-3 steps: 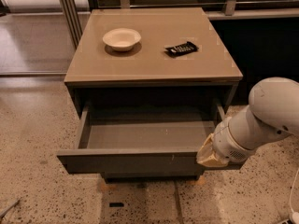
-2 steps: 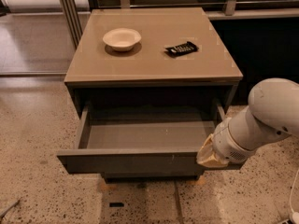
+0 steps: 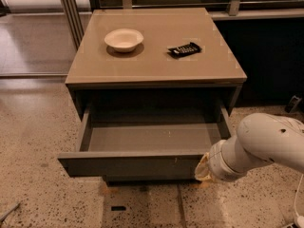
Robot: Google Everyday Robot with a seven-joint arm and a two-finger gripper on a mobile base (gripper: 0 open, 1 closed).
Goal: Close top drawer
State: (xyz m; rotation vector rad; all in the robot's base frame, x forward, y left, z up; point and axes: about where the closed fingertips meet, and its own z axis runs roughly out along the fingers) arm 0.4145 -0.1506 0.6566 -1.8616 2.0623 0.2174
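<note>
The top drawer is a wide, shallow dark grey drawer, pulled far out of the cabinet. Its inside shows empty and its flat front panel faces me low in the view. My white arm comes in from the right edge. Its gripper is at the right end of the drawer's front panel, touching or nearly touching it. The fingers are visible at the tip of the wrist. The drawers below are hidden under the open one.
A white bowl and a black remote-like object lie on the cabinet top. The floor is speckled terrazzo. A metal post stands at the back left. A dark wall panel is to the right of the cabinet.
</note>
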